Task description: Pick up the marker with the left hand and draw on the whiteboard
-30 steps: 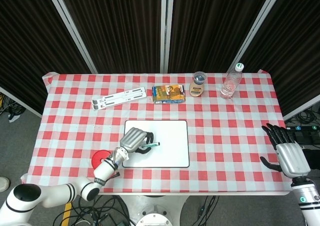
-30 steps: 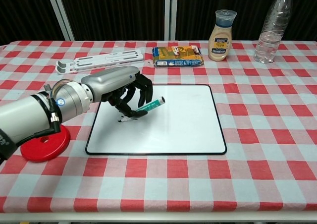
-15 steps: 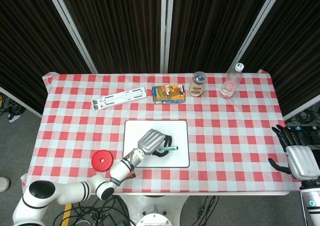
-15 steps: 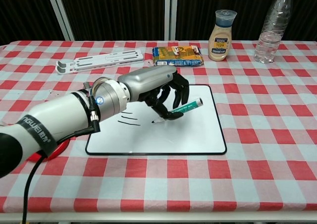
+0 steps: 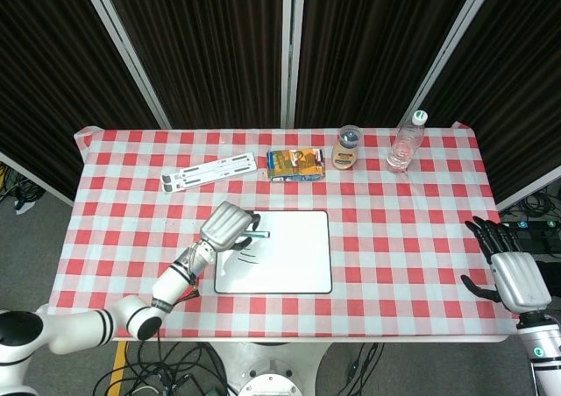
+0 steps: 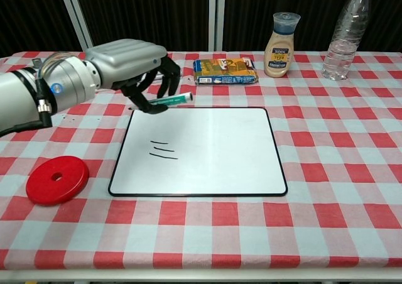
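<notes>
**Left hand holds a marker above the whiteboard's far-left corner**

A table covered in a red-and-white checked cloth [image 5: 394, 229] carries a whiteboard [image 6: 213, 152] near the middle of its front edge. Three short dark strokes [image 6: 162, 149] sit on the board's left part. The robot's left hand [image 6: 135, 61] hovers over the board's far-left corner, fingers curled around a green-banded marker [image 6: 173, 98] that lies almost level, one end pointing toward the right edge. In the head view the same hand [image 5: 226, 225] overlaps the board's left rim.

The right hand [image 5: 510, 273] hangs off the table's right edge, fingers spread, holding nothing.

A red disc [image 6: 56, 179] lies near the front-left corner. Along the far edge, from left to right, stand a white folding stand [image 6: 129, 76], a snack packet [image 6: 225, 70], a sauce bottle [image 6: 281, 38] and a clear water bottle [image 6: 345, 32].
</notes>
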Controlling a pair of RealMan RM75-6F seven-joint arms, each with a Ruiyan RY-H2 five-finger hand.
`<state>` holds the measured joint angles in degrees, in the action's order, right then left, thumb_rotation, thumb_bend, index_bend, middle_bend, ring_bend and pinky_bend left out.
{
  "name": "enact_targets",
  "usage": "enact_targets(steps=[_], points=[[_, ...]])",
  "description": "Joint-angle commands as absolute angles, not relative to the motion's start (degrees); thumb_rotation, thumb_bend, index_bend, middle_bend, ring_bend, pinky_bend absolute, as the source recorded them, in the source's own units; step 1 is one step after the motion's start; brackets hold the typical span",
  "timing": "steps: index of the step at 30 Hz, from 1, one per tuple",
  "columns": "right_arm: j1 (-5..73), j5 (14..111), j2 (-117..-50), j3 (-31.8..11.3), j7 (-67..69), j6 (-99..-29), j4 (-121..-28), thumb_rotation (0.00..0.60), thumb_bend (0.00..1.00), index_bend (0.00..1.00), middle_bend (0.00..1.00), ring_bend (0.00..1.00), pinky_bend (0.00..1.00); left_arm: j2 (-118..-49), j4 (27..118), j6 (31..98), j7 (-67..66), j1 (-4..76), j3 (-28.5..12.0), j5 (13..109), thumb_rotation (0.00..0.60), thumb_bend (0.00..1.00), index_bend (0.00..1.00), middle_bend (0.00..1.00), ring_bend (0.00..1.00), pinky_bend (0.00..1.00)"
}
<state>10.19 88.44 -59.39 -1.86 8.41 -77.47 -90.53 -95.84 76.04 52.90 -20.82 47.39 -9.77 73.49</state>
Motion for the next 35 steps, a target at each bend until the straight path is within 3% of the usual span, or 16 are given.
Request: enact_targets(steps=[1, 14, 16, 20, 22, 26, 30, 35], points=[[10.24, 88.61, -59.52, -1.77, 8.25, -77.45, -90.66, 0.6, 0.17, 0.0, 0.03, 0.0, 0.0, -93.68, 75.1, 53.09, -32.77, 45.4, -7.16, 66.76, 0.6, 0.38, 0.56, 0.55, 0.68, 0.85], [9.66, 88.05, -59.19, -1.7, 7.65, -78.04, -91.21, 0.6, 0.17, 0.0, 0.03, 0.0, 0.0, -93.72, 70.81, 50.67, -40.87, 45.0, -5.34, 58.47, 0.6, 0.38, 0.52, 0.52, 0.67, 0.85], [9.68, 88.0, -59.22, -1.72, 7.64, -77.99, -91.26, 0.6, 0.17, 0.0, 0.03, 0.0, 0.0, -93.58, 71.07, 50.62, -41.64, 45.01, -5.45, 57.16, 0.6, 0.38, 0.46, 0.48, 0.65, 0.84], [9.62, 87.79, -59.14, -1.78, 7.5, -78.02, -91.29, 0.6, 0.17, 0.0, 0.03, 0.0, 0.0, -92.48, 73.72, 50.74, -43.38, 45.05, -5.93, 53.8, 0.6, 0.36, 0.22, 0.33, 0.58, 0.79], [9.5, 87.65, -59.04, -1.87, 7.51, -78.23, -91.33, 0.6, 0.17, 0.0, 0.03, 0.0, 0.0, -91.31, 76.4, 51.53, -42.81, 44.6, -6.45, 52.56, 0.6, 0.32, 0.15, 0.28, 0.53, 0.77], [9.09, 87.12, -58.64, -1.94, 7.68, -78.58, -91.33, 0.6, 0.17, 0.0, 0.03, 0.0, 0.0, -85.85, 85.43, 57.69, -35.21, 40.74, -8.23, 55.61, 0.6, 0.25, 0.12, 0.24, 0.41, 0.74], [8.5, 86.35, -58.18, -2.13, 7.78, -79.15, -91.25, 0.6, 0.17, 0.0, 0.03, 0.0, 0.0, -78.61, 91.52, 67.34, -20.17, 33.16, -9.42, 62.99, 0.6, 0.24, 0.12, 0.24, 0.39, 0.65], [8.0, 86.12, -58.41, -2.31, 8.06, -79.88, -90.7, 0.6, 0.17, 0.0, 0.03, 0.0, 0.0, -68.82, 92.05, 73.3, -7.29, 24.0, -5.78, 68.21, 0.6, 0.17, 0.14, 0.24, 0.29, 0.39]])
